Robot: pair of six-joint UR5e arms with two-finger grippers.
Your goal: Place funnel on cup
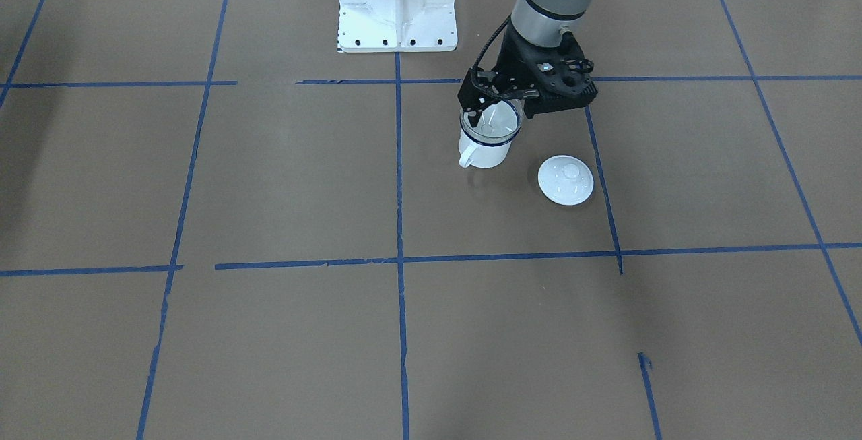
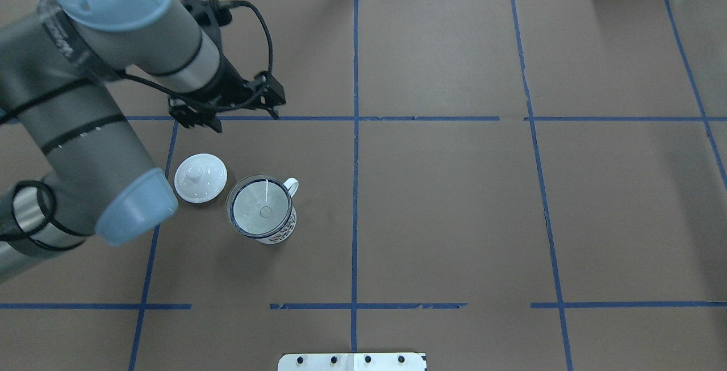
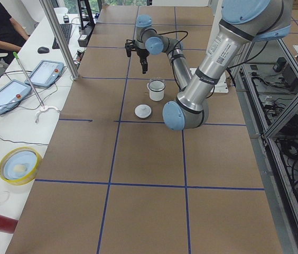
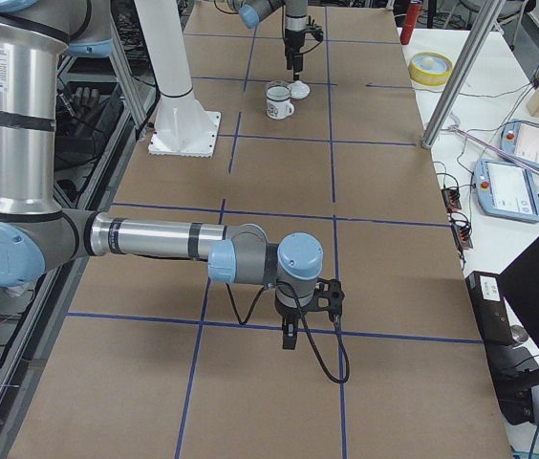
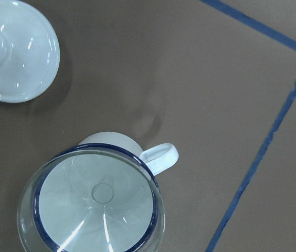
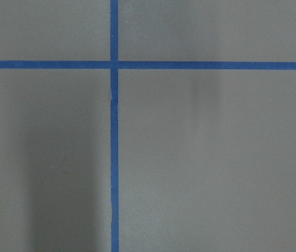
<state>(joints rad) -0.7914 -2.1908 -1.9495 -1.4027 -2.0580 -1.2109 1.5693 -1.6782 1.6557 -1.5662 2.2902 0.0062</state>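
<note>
The clear funnel (image 1: pixel 495 122) sits in the mouth of the white cup (image 1: pixel 486 151), which has a dark blue rim and a loop handle. The overhead view shows the funnel (image 2: pixel 261 209) centred in the cup (image 2: pixel 279 233). My left gripper (image 1: pixel 502 115) hangs above the cup, open and empty, apart from the funnel. The left wrist view looks down on the funnel (image 5: pixel 93 202) and the cup's handle (image 5: pixel 161 155); no fingers show there. My right gripper (image 4: pixel 289 335) shows only in the exterior right view, low over bare table far from the cup; it is open.
A round white domed lid (image 1: pixel 566 180) with a knob lies on the table beside the cup, also in the overhead view (image 2: pixel 200 177). The white robot base (image 1: pixel 397 9) stands behind. Blue tape lines cross the brown table.
</note>
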